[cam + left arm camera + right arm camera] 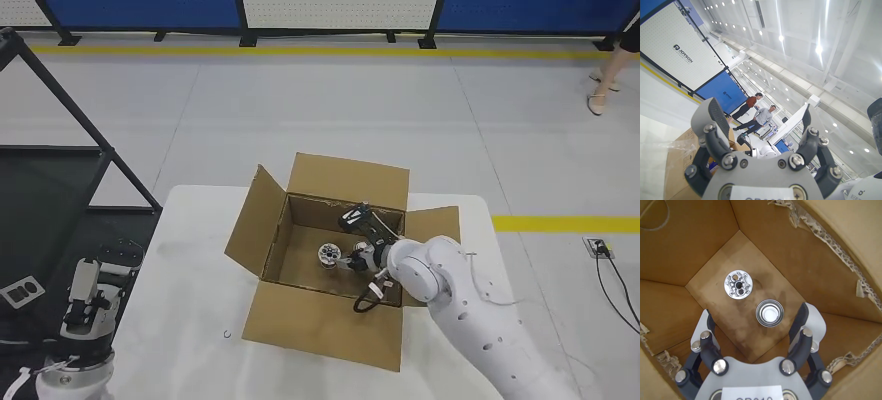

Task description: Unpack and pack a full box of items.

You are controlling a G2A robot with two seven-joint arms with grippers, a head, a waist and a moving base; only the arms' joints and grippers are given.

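Note:
An open cardboard box [300,318] stands on the white table [190,300]. On its floor lie two metal parts: a machined disc with holes [738,286] [328,255] and a round cup-shaped ring [769,313]. My right gripper [756,311] [354,266] hangs inside the box above the floor, open and holding nothing, with the ring roughly between its fingers and the disc off to one side. My left gripper [762,117] [85,285] is off the table's near left corner, pointing upward, open and holding nothing.
The box walls [800,256] have torn corrugated edges and its flaps [252,222] stand outward. A small dark clip [228,334] lies on the table in front of the box. A black frame [90,150] stands to the left. Clear plastic film [668,145] lies beside the box [681,157].

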